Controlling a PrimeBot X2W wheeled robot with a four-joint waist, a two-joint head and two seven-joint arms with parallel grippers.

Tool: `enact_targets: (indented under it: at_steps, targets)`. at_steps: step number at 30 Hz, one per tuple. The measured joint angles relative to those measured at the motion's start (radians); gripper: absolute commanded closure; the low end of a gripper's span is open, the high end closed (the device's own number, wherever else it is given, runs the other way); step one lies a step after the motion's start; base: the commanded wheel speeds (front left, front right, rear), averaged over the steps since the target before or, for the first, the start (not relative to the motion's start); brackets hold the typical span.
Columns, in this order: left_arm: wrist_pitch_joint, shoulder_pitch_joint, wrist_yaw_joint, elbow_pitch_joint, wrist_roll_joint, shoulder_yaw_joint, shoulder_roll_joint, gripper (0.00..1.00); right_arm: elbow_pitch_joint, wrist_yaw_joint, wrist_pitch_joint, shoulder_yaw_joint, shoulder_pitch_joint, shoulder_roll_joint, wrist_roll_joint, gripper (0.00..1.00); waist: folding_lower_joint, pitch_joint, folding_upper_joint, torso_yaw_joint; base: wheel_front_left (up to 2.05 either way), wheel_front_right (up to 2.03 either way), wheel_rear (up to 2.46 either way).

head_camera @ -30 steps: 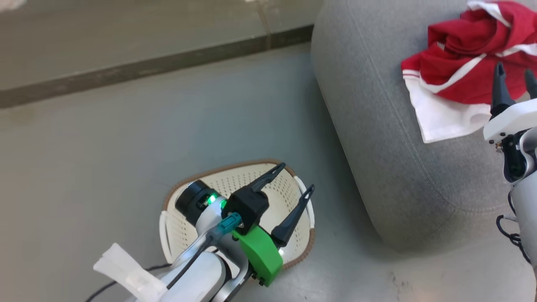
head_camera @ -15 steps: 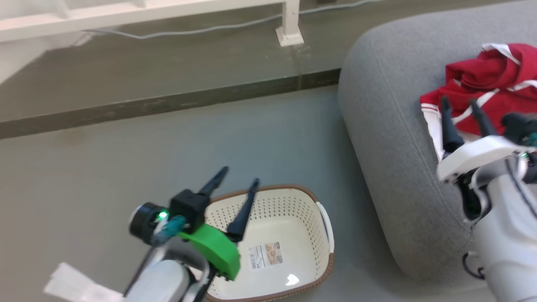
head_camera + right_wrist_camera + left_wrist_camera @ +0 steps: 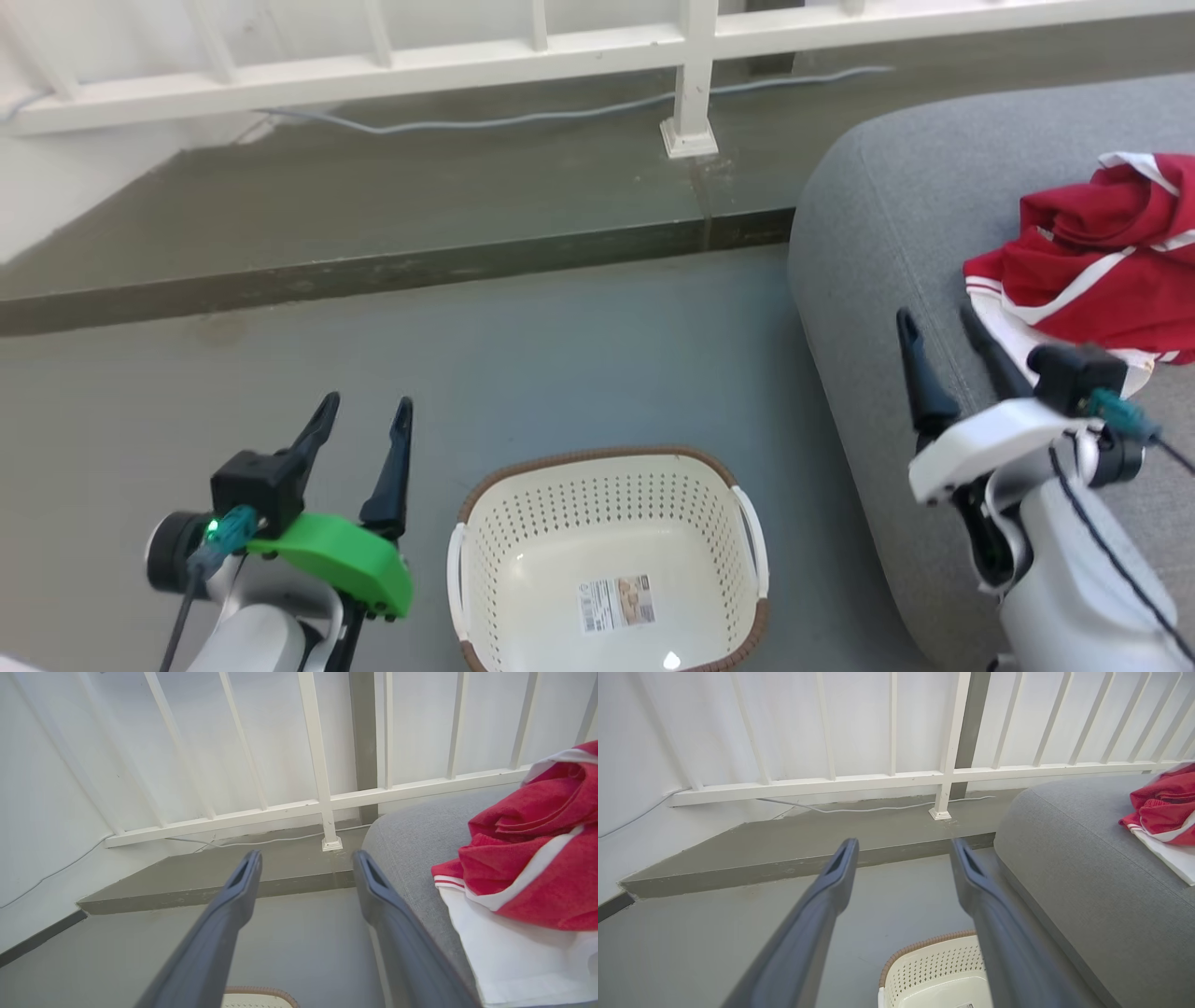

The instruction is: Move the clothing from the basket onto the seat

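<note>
On the seat [image 3: 887,233] lies the clothing [image 3: 1102,271], basket [image 3: 485,560] emptied.

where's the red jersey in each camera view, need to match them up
Head view: the clothing lies crumpled at the right edge, on the seat.
Left wrist view: the clothing is at the right edge, upper half, on the seat.
Right wrist view: the clothing looms large on the right, white part lowest.
Shared landmark: the railing post foot, just left of the seat's corner in all three.
</note>
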State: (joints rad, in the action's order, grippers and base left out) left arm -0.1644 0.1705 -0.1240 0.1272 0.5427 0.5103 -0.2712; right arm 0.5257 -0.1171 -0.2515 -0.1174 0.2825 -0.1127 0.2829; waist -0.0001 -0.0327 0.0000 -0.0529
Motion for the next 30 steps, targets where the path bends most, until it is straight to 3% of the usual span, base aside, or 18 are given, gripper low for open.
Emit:
enact_targets:
  at_steps: [20, 30]
  targets:
    - [-0.004, -0.126, 0.000, 0.016, -0.035, -0.108, 0.037, 0.00, -0.103, 0.005, 0.000, -0.070, -0.160, 0.022, -0.041, 0.00, 0.0000, 0.044, 0.0000, 0.010, 0.00, 0.00, 0.00]
    - [-0.003, -0.153, 0.000, 0.004, -0.077, -0.138, 0.061, 0.00, -0.148, 0.031, 0.000, -0.059, -0.192, 0.021, -0.045, 0.00, 0.0000, 0.036, 0.0000, 0.006, 0.00, 0.00, 0.00]
